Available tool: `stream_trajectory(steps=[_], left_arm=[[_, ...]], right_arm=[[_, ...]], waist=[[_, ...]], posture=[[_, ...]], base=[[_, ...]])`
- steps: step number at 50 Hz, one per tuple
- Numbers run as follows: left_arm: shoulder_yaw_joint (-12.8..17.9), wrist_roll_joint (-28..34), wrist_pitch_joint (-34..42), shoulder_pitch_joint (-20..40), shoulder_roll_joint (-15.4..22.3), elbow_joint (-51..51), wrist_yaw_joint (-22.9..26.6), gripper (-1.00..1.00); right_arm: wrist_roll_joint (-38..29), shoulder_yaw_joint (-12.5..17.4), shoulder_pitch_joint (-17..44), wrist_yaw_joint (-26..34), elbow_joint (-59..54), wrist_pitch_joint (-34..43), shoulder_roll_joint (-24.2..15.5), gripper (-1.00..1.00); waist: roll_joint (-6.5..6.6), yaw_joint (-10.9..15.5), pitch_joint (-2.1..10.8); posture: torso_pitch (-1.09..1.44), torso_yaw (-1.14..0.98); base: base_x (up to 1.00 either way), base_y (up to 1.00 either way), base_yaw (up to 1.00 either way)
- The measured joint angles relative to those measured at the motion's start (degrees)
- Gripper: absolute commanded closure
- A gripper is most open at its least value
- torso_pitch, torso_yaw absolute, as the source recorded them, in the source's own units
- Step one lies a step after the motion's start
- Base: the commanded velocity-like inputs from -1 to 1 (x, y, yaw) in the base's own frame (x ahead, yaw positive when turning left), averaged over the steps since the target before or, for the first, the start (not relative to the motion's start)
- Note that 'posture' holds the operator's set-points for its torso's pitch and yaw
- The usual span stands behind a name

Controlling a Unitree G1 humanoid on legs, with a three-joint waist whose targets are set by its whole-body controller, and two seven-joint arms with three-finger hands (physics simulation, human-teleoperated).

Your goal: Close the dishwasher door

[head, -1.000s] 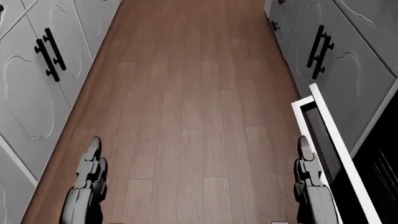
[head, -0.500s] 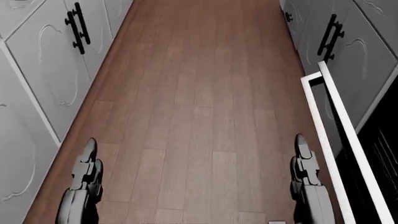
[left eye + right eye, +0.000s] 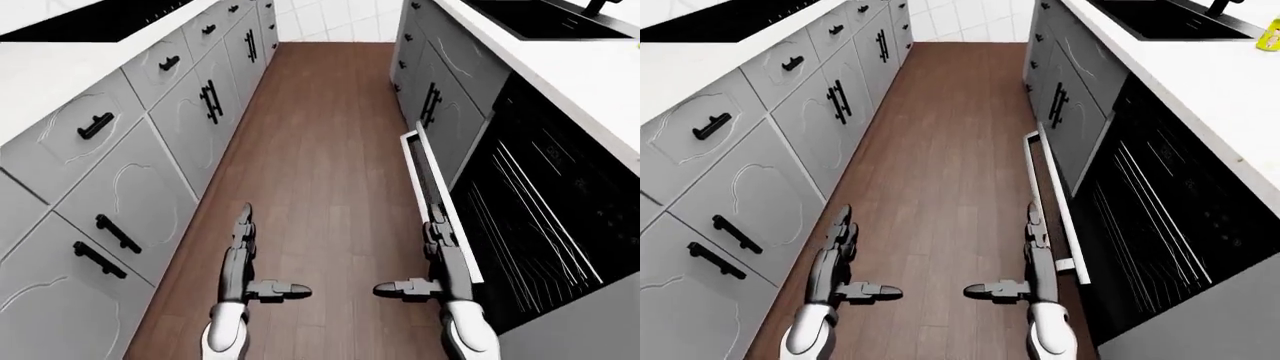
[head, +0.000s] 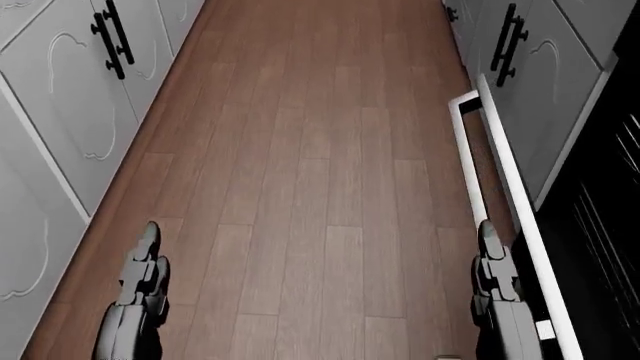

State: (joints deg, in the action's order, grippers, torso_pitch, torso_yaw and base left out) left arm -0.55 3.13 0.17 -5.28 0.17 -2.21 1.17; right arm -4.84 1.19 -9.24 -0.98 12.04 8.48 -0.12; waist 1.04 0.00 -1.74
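Dishwasher door (image 3: 432, 196) hangs open at the view's right — right hand (image 3: 437, 251) just beside it, left hand (image 3: 240, 251) apart, both with fingers spread.

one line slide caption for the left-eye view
Open right robot hand beside the open dishwasher door; open left robot hand over wood floor.

Running up the middle: brown plank floor (image 3: 330, 127); lining both sides: grey cabinets (image 3: 150, 150), white countertops (image 3: 560, 67); closing the far end: white tiled wall (image 3: 335, 19).
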Motion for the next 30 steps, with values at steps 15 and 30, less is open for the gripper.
stream_trajectory(steps=[15, 30], left_arm=[[0.6, -0.2, -0.3, 0.2, 0.0, -0.8, -0.3, -1.0], [-0.1, -0.2, -0.2, -0.1, 0.0, -0.6, 0.0, -1.0]], right_arm=[[0.2, -0.4, 0.2, 0.4, 0.5, -0.5, -0.1, -1.0], [0.0, 0.0, 0.1, 0.2, 0.2, -0.1, 0.1, -1.0]], waist=[[-3.8, 0.0, 0.59], [0.7, -1.3, -0.31]], posture=[[0.0, 0.0], [0.0, 0.0]], base=[[0.0, -0.09, 0.0], [0.0, -0.06, 0.0]])
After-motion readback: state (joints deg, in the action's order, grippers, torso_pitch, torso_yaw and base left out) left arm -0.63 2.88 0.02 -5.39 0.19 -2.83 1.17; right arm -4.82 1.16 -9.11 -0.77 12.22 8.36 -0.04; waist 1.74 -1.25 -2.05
